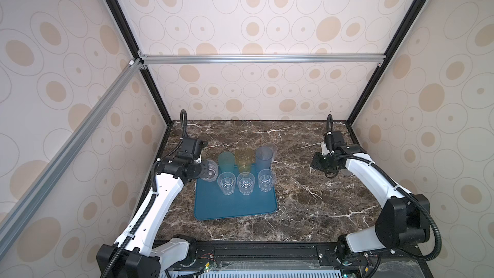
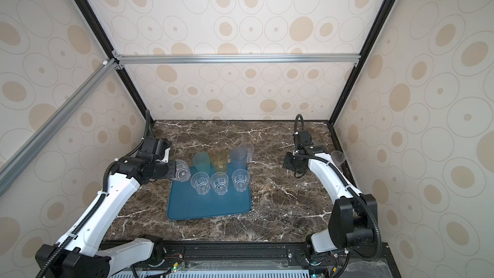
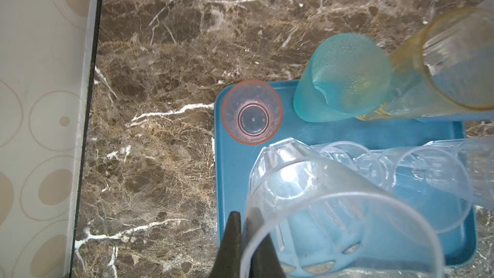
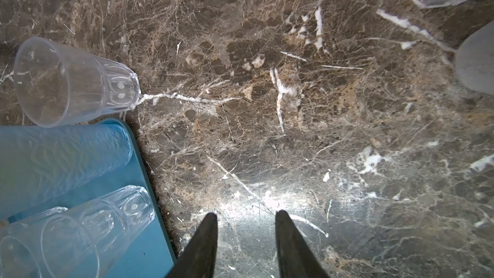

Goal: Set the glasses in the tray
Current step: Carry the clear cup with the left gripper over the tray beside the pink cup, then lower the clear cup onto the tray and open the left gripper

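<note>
Left pincer (image 3: pixel 244 216) is clamped on the rim of a clear glass (image 3: pixel 320 204), which is tilted over the tray's (image 1: pixel 235 207) far left corner. The right pincer (image 4: pixel 244 213) stands parted and empty above the tabletop (image 1: pixel 307 209), right of the tray. Other glasses (image 1: pixel 245 183) stand on the tray's far half. A lone glass (image 1: pixel 270 147) stands just off its far right corner.

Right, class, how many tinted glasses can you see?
4: the teal glass, yellow glass and grey-blue glass line the tray's far edge; pink glass at its far left corner, left wrist view only. Others may be hidden.
</note>
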